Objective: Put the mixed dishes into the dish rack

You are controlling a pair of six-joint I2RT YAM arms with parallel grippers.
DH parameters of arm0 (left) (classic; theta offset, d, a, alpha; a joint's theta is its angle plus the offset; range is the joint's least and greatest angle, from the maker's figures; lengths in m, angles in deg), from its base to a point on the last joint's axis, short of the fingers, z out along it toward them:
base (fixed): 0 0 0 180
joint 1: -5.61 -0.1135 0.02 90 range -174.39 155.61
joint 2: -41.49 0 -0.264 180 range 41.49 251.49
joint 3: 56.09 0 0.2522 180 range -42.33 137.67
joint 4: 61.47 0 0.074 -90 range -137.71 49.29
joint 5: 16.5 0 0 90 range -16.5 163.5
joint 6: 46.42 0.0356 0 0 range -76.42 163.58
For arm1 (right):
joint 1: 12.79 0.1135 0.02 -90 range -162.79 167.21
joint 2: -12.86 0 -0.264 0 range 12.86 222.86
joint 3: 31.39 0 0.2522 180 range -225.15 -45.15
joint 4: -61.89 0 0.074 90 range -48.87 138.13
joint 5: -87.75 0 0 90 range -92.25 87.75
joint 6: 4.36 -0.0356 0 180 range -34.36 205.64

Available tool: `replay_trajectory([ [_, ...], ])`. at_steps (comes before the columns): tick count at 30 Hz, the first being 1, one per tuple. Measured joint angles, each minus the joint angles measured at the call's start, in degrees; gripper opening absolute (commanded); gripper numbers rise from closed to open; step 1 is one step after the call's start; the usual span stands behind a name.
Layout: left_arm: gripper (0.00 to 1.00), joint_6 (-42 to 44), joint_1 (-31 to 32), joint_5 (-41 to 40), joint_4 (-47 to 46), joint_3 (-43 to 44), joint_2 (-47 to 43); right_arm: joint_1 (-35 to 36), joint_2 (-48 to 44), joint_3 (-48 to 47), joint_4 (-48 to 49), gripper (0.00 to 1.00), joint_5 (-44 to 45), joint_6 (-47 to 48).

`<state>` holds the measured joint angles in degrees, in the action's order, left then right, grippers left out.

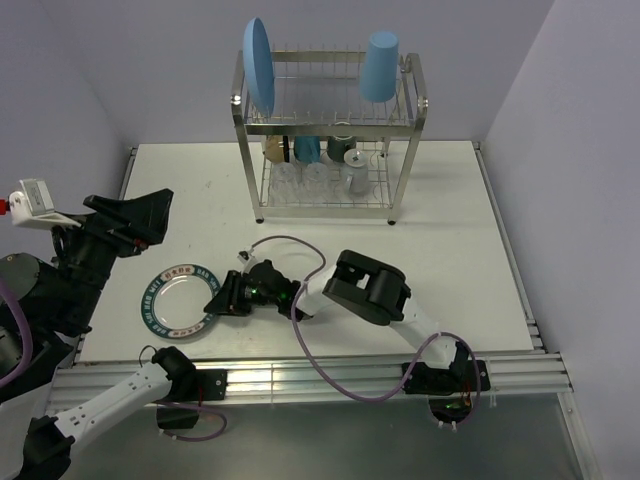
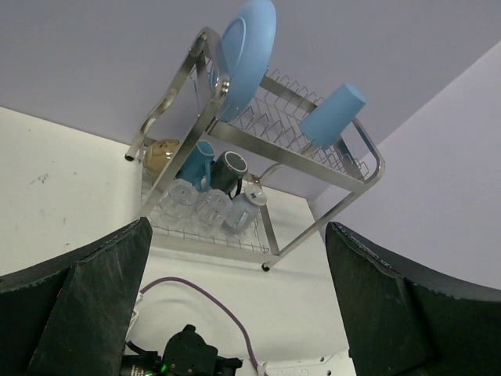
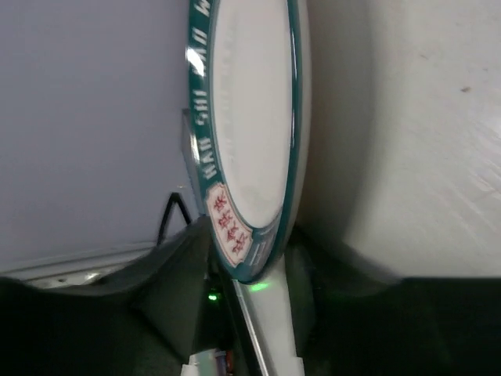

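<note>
White table (image 1: 460,260) is sitting in a corner of pale lavender walls (image 1: 150,70). Two-tier steel wire dish rack (image 1: 325,127) is standing at its far edge. White round plate with teal patterned rim (image 1: 178,303) is lying flat, near-left. Right end effector (image 1: 222,296) is straddling its rim, about half open; can't tell if it's clamping. Left end effector (image 1: 148,212) is hanging wide open, empty.

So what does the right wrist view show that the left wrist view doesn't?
Only right wrist: the white patterned-rim plate up close, its rim between the fingers of the right claw. Only left wrist: the dish rack, blue plate and blue tumbler on its top tier, mugs and glasses below, seen past the open left claw. Both: the white table and pale wall.
</note>
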<state>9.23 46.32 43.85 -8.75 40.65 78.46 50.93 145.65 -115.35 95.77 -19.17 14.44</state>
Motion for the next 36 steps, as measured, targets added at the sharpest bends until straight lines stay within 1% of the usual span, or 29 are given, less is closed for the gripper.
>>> replay_trajectory([
  [1,0.99,-0.15,0.0,0.11,0.24,0.0,0.0,0.2,0.28,0.0,-0.13,0.28,0.04,0.07],
  [2,0.99,-0.33,0.0,0.11,0.46,0.0,0.0,0.26,0.57,0.0,-0.42,0.18,0.17,-0.11],
  [3,0.99,-0.46,0.0,0.11,0.7,-0.04,0.0,0.26,0.76,0.0,-0.74,0.0,0.28,-0.13],
  [5,0.99,-0.66,0.0,0.11,1.44,-0.22,0.02,0.13,0.85,0.07,-1.86,0.0,0.85,-0.98],
  [7,0.99,-1.03,0.0,-0.13,2.58,-0.59,0.17,0.07,0.35,0.46,-1.62,0.0,1.25,0.63],
  [9,0.99,-1.51,0.0,-0.26,3.34,-1.42,0.48,-0.42,-1.31,3.26,-1.97,0.0,2.36,1.73],
  [11,0.99,-2.38,0.0,-0.59,4.22,-3.19,0.87,-1.07,-5.25,7.69,-3.98,0.0,3.5,3.87],
  [14,0.99,-3.41,0.0,-0.76,5.46,-7.21,1.77,-2.67,-14.84,14.64,-11.43,0.0,5.77,8.96],
  [17,0.99,-4.07,0.0,-0.7,6.16,-11.78,2.62,-4.02,-24.81,17.94,-22.18,0.0,9.33,15.02],
  [21,0.99,-3.98,0.0,0.5,5.49,-16.28,3.63,-5.55,-39.43,23.1,-32.52,0.0,12.26,21.05],
  [24,0.99,-2.91,0.0,4.37,3.32,-19.34,4.59,-7.13,-51.47,27.41,-39.17,0.0,12.15,24.7],
  [28,0.99,-0.35,0.0,11.28,0.33,-21.59,7.06,-9.7,-66.25,30.34,-48.61,0.0,9.84,29.42],
  [32,0.99,3.39,0.0,18.12,-1.68,-21.62,10.38,-12.37,-77.0,30.42,-56.24,0.0,5.18,33.51],
  [36,0.99,7.19,0.0,25.49,-2.78,-21.62,10.58,-14.8,-83.58,30.42,-62.77,0.0,-1.11,36.26],
])
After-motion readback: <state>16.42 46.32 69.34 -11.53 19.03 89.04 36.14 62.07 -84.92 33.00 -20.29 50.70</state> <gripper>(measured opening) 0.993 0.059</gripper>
